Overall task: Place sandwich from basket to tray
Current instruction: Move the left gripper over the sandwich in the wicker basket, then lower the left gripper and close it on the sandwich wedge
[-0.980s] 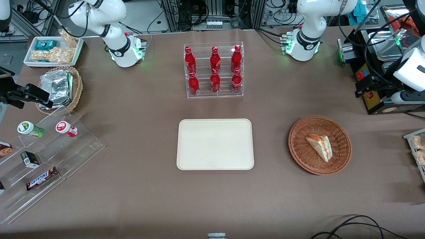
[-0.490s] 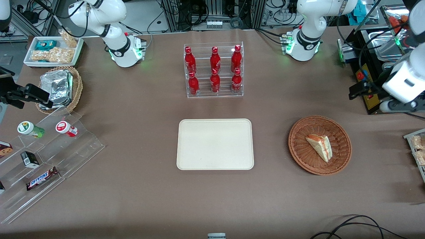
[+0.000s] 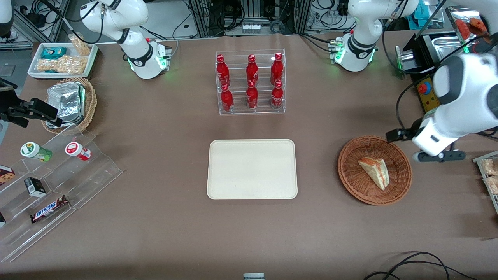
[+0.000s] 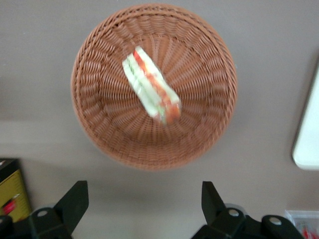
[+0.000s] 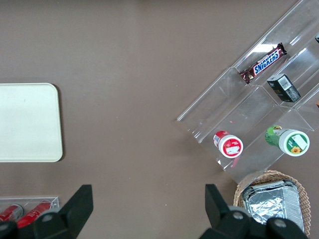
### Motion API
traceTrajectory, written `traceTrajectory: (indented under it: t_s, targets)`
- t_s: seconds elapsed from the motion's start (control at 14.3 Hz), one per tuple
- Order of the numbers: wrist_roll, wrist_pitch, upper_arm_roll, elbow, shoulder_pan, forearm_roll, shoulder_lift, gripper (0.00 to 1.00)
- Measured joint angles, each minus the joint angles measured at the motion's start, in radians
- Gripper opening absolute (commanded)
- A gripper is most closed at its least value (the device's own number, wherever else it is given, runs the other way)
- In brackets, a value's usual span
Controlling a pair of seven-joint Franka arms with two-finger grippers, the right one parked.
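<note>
The sandwich [image 3: 374, 172], a white wedge with orange and green layers, lies in the round reddish-brown basket [image 3: 352, 177] toward the working arm's end of the table. The cream tray [image 3: 252, 169] sits bare at mid-table, beside the basket. My gripper [image 3: 439, 156] hovers over the table just off the basket's rim, on the side away from the tray, slightly farther from the front camera than the sandwich. In the left wrist view the gripper [image 4: 144, 194] is open, its fingers [image 4: 76, 198] wide apart with only tablecloth between them, and the sandwich [image 4: 152, 85] and basket [image 4: 99, 124] lie ahead.
A clear rack of red bottles [image 3: 251, 82] stands farther from the front camera than the tray. A black control box [image 3: 427, 95] is near the working arm. A stepped acrylic shelf [image 3: 58, 182], a foil-pack basket [image 3: 70, 103] and a snack tray [image 3: 62, 58] lie toward the parked arm's end.
The working arm has swung from above the control box toward the front camera and now hangs next to the basket. Sandwich, basket and tray have not moved.
</note>
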Motion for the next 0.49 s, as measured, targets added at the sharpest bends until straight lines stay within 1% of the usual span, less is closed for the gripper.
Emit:
traceTrajectory:
  t_s: [0.14,0.28,0.49]
  targets:
    - [-0.045,0.178,0.001,-0.109,0.0,0.0,0.002,1.0]
    - [-0.15,0.321,0.001,-0.19,0.0,-0.001,0.007,1.0]
    - [-0.402,0.375,0.002,-0.205,0.0,-0.001,0.04,1.0]
